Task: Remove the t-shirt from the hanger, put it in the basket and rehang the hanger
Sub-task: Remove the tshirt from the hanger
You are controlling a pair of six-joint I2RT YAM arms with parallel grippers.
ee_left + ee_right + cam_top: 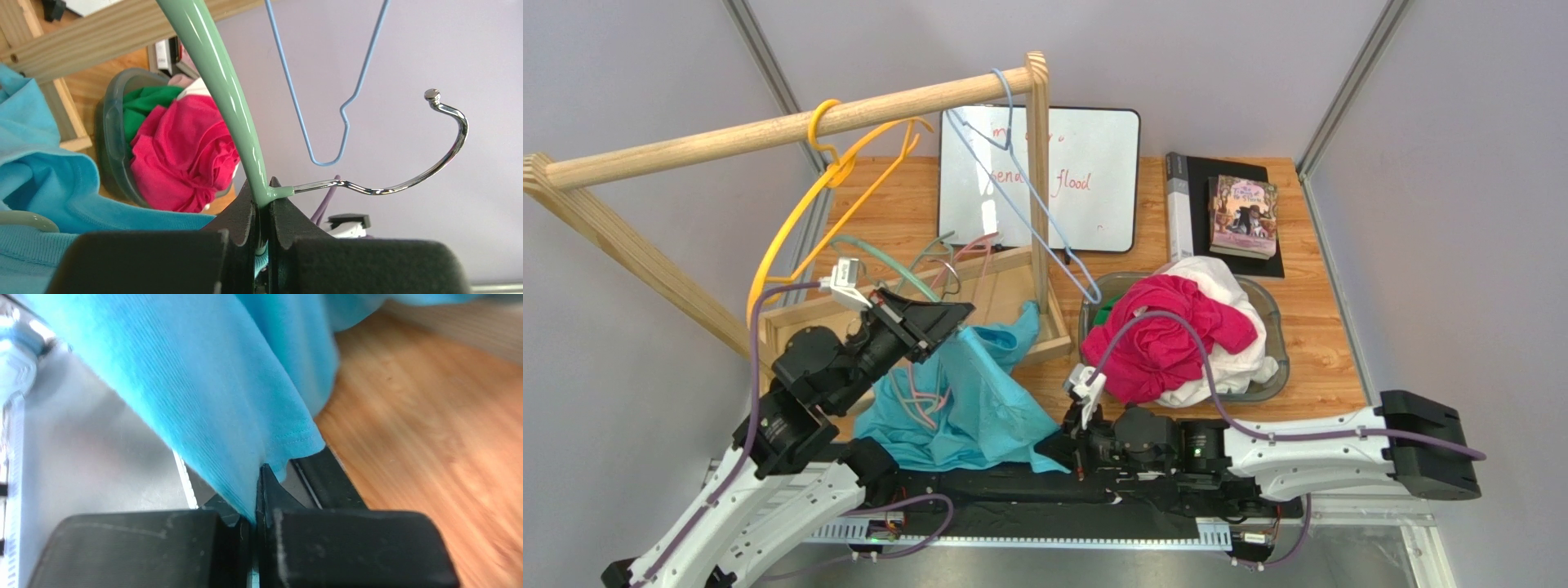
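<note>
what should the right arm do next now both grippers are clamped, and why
The left gripper pinches the mint green plastic hanger by its neck, and the right gripper is shut on the hem of the turquoise fabric t-shirt draped over it. So probably: pull the right gripper gently back towards its own base, hanger held fixed, so the shirt slides off.

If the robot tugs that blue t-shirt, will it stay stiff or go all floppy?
Probably floppy: the t-shirt droops in loose folds beside the green hanger. It is likely light too, since the right gripper holds it up by just a pinched bit of hem.
</note>
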